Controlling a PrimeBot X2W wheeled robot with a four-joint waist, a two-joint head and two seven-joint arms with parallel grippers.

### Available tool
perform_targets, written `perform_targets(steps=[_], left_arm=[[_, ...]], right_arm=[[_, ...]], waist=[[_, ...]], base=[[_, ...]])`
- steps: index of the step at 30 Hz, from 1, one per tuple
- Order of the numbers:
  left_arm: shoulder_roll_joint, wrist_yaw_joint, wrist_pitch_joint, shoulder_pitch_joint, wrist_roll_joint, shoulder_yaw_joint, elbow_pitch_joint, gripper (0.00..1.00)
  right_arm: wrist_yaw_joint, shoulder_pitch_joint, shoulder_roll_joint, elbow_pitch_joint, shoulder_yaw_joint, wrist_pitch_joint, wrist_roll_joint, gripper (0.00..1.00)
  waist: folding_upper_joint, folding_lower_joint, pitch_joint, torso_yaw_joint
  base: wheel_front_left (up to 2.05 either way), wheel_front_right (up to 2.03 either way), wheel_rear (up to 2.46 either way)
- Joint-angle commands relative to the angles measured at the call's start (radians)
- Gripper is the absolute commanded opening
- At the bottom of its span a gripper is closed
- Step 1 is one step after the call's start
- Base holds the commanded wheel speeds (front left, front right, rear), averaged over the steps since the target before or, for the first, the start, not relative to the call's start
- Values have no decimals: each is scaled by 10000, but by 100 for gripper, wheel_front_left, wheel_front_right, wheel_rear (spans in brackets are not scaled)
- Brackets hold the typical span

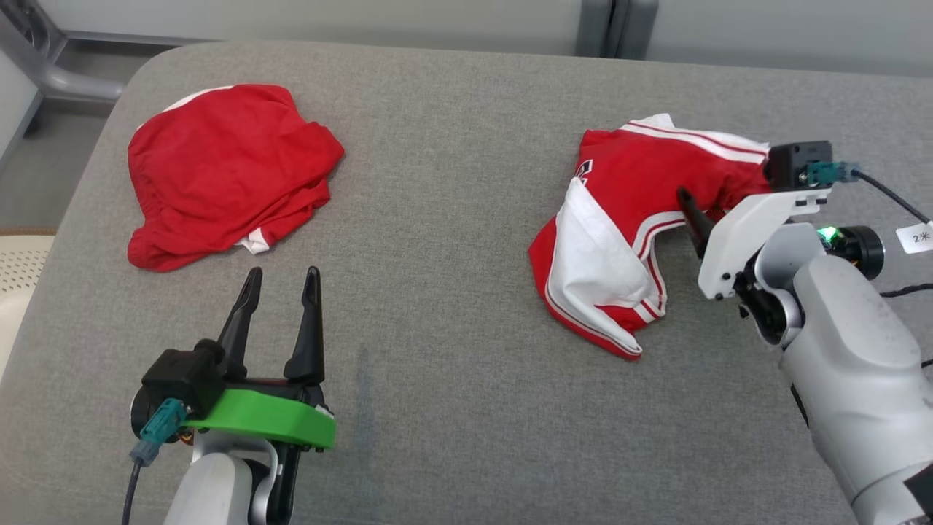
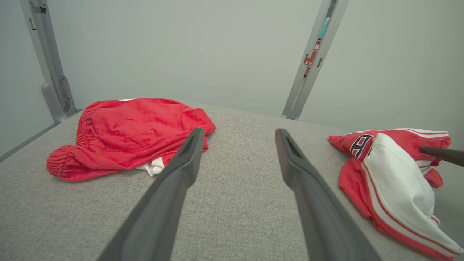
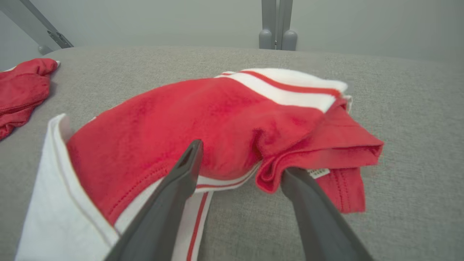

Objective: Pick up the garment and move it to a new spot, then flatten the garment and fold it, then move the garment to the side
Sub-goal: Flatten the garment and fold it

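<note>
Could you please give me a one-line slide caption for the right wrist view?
Open right gripper at the edge of a crumpled red-and-white garment on the grey surface.

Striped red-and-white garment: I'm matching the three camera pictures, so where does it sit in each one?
Head view: the striped garment lies right of centre.
Left wrist view: striped garment at the right edge.
Right wrist view: striped garment across the middle, close up.
Shared landmark: the plain red garment, upper left in the head view, left in the left wrist view, at the left edge in the right wrist view.
</note>
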Motion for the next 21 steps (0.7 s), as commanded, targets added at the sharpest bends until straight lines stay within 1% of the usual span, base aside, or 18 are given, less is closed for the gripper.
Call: perform_targets(steps=[1, 5, 9, 12, 14, 16, 21], left_arm=[[49, -43, -5, 144, 76, 84, 17, 100], [65, -43, -5, 311, 107, 191, -12, 100], [48, -43, -5, 361, 101, 242, -45, 100], [30, -43, -5, 352, 110, 253, -73, 100], [18, -43, -5, 308, 95, 234, -89, 100], [8, -43, -5, 239, 67, 219, -111, 100], [-3, -43, -5, 51, 35, 159, -144, 100]], right_arm=[[-3, 404, 16, -407, 109, 202, 175, 100], [-1, 1632, -18, -2320, 374, 483, 534, 100], [-1, 3022, 133, -4253, 55, 846, 601, 100], [-1, 3893, 472, -5440, -198, 1157, 390, 100], [-1, 4297, 649, -5909, -265, 1359, 215, 100], [-1, 4480, 840, -6111, -306, 1532, 24, 100], [-1, 4225, 1227, -5592, -484, 1741, -449, 100]], waist=[[0, 0, -482, -401], [0, 0, -700, -632], [0, 0, -746, -732], [0, 0, -698, -760], [0, 0, -645, -749], [0, 0, -579, -730], [0, 0, -375, -609]], base=[[0, 0, 0], [0, 0, 0], [0, 0, 0], [0, 0, 0], [0, 0, 0], [0, 0, 0], [0, 0, 0]])
